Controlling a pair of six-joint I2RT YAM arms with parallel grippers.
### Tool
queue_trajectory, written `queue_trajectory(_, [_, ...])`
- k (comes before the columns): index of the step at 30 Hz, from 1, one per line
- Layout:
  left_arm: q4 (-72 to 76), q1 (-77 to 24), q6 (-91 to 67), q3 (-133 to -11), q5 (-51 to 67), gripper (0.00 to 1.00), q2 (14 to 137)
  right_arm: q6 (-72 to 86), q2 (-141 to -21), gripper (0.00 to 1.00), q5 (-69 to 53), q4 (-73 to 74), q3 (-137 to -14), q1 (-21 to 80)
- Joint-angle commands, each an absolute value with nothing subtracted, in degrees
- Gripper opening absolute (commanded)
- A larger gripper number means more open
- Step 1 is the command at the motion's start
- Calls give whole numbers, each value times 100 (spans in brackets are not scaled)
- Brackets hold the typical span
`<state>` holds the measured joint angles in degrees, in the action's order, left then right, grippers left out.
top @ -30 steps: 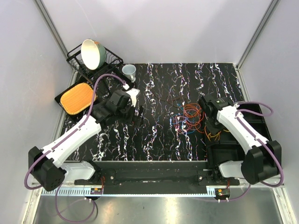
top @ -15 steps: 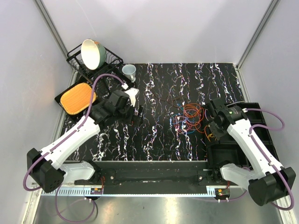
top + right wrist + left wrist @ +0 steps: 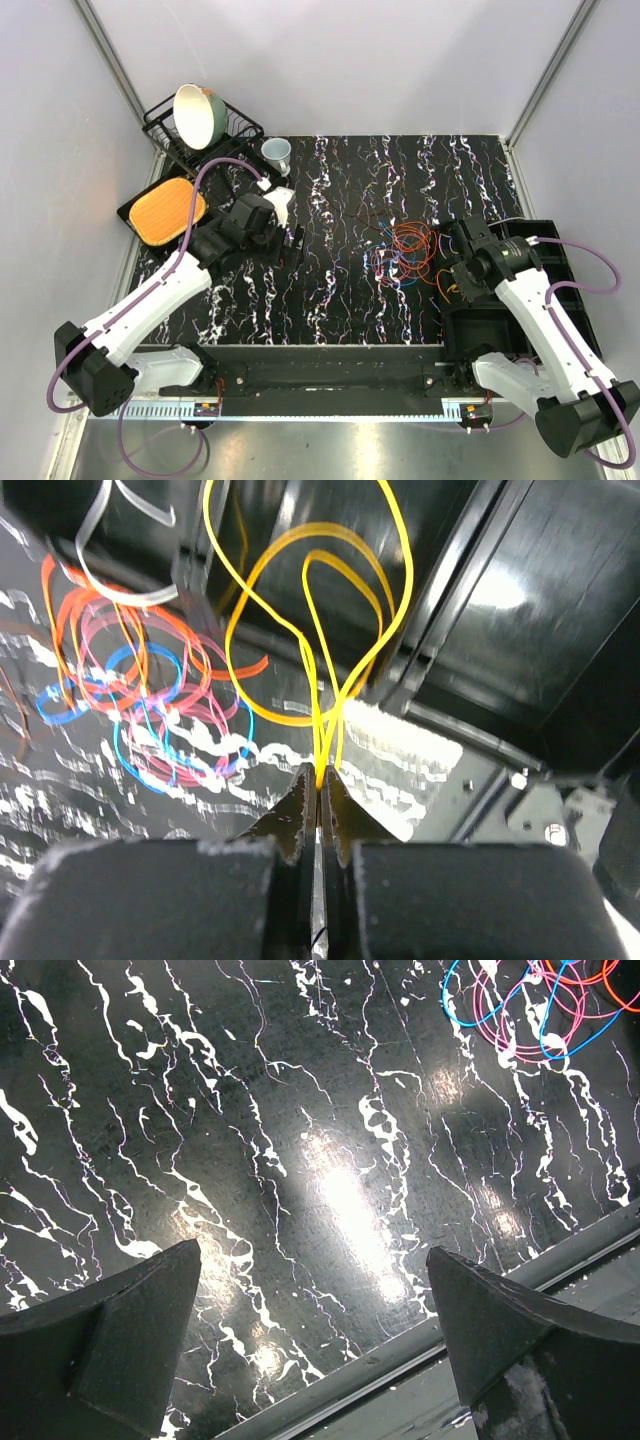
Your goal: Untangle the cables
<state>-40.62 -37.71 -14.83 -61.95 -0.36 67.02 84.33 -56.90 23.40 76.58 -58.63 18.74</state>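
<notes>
My right pincer is clenched on the thin yellow cable, whose loops stand over the edge of the black plastic tray. The tangle of thin orange, pink and blue cables lies on the black white-veined worktop, right of centre, beside the tray. My left pincer is released and hovers over the worktop, apart from the tangle.

My left arm stretches forward and inward, left gripper low, jaws spread wide. My right arm bends in from its side, right gripper pinched tight on yellow cable strands.
</notes>
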Motion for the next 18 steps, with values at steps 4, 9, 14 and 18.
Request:
queue_trajectory(4, [-3850, -3735, -1459, -6108, -141, 99, 6548, 9052, -5800, 0, 3550, 9299, -5889, 1776])
queue_trajectory(9, [-3858, -3744, -1459, -6082, -193, 99, 6513, 9132, -6003, 60, 3735, 9299, -5949, 1758])
queue_trajectory(14, [-3858, -3735, -1450, -6073, -228, 99, 6521, 9132, -5863, 100, 4112, 9299, -6248, 1758])
queue_trajectory(18, [-3850, -3735, -1450, -6073, -255, 99, 6556, 8826, -5914, 100, 4464, 9036, -6722, 1758])
